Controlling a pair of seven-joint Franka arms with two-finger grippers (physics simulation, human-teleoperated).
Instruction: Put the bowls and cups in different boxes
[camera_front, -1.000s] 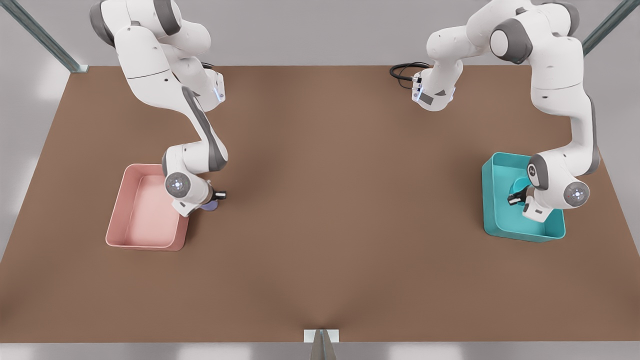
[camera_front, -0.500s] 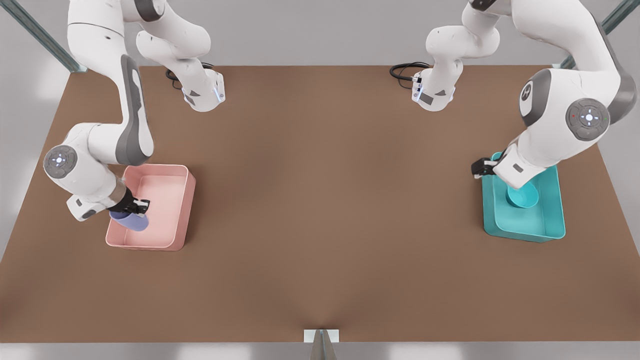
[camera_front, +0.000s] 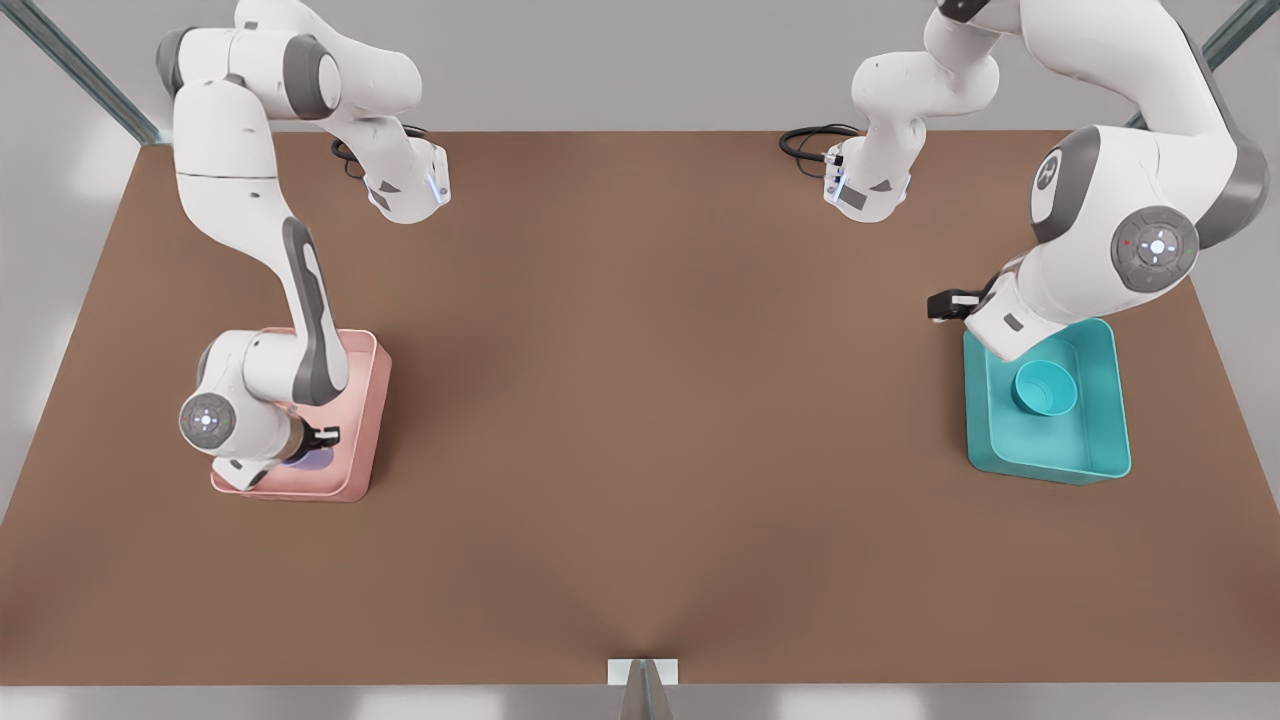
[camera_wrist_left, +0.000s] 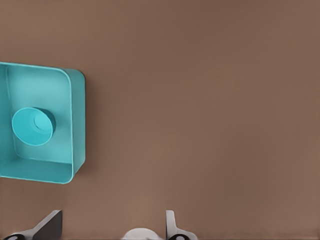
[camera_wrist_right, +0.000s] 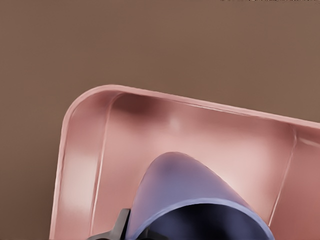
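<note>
The teal bowl (camera_front: 1045, 388) (camera_wrist_left: 32, 126) sits upright inside the teal box (camera_front: 1050, 470) (camera_wrist_left: 77, 125) at the front view's right. My left gripper (camera_front: 940, 305) (camera_wrist_left: 110, 231) hovers just off that box's far left corner, open and empty. At the front view's left stands the pink box (camera_front: 365, 400) (camera_wrist_right: 85, 160). My right gripper (camera_front: 322, 437) hangs over its near end, shut on the lavender cup (camera_front: 312, 460) (camera_wrist_right: 190, 195). The cup lies tilted within the box walls, its dark mouth toward the wrist camera; whether it touches the floor I cannot tell.
Both arm bases stand at the table's far edge, with black cables (camera_front: 810, 140) beside the one on the right. A small grey bracket (camera_front: 642, 672) sits at the middle of the near edge. Bare brown tabletop (camera_front: 660, 400) stretches between the two boxes.
My right gripper swung the cup from outside the pink box to over its near end. My left gripper let go of the bowl and pulled up and away from the teal box.
</note>
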